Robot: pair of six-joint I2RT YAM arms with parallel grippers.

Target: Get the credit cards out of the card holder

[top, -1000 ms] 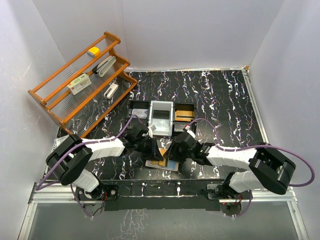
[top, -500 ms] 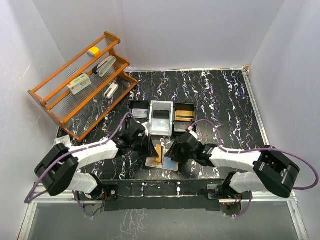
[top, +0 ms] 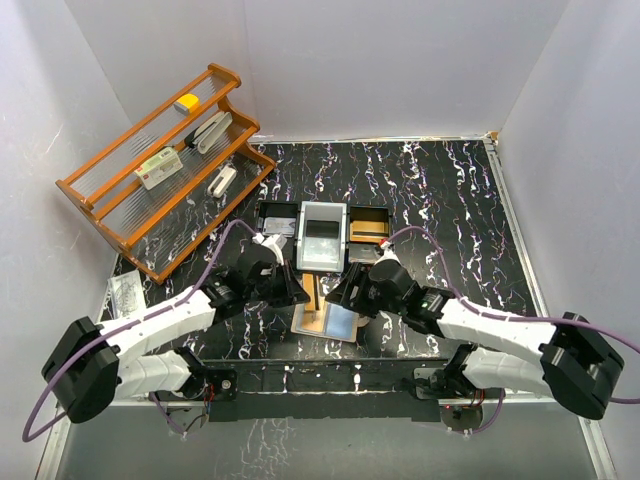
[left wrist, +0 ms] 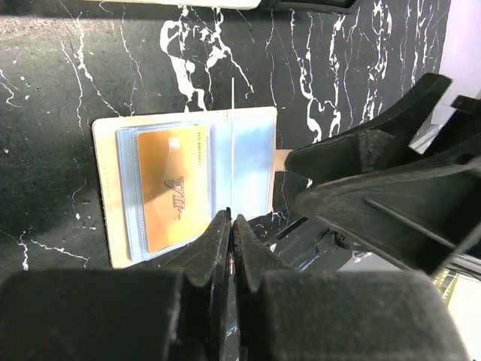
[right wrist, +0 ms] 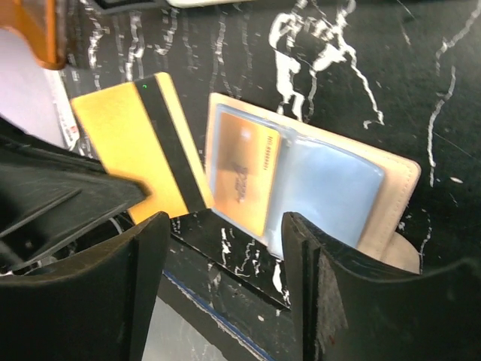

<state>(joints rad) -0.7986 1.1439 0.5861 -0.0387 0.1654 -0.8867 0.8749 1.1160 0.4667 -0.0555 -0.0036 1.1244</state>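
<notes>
Thin edge grip may slip
The left pincer (left wrist: 229, 219) grasps an orange striped plastic credit card (right wrist: 128, 143) edge-on; right pincer (right wrist: 225, 223) released over beige leather card holder (left wrist: 104, 188).

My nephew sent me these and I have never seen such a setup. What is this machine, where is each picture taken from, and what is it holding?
It is a robot with a left arm and a right arm, bolted at the near edge of a black marbled table. Each ends in a two-finger gripper. The wide picture looks down from above and behind them. The other two come from a small camera on each wrist, so the dark shapes at the bottom are part of that arm. On the table are an open beige card holder, a black-and-grey tray and a wooden rack holding small items. The left gripper is shut on a yellow credit card with a black stripe. The right gripper is open and holds nothing. Another orange card sits in the holder's clear sleeve.
</notes>
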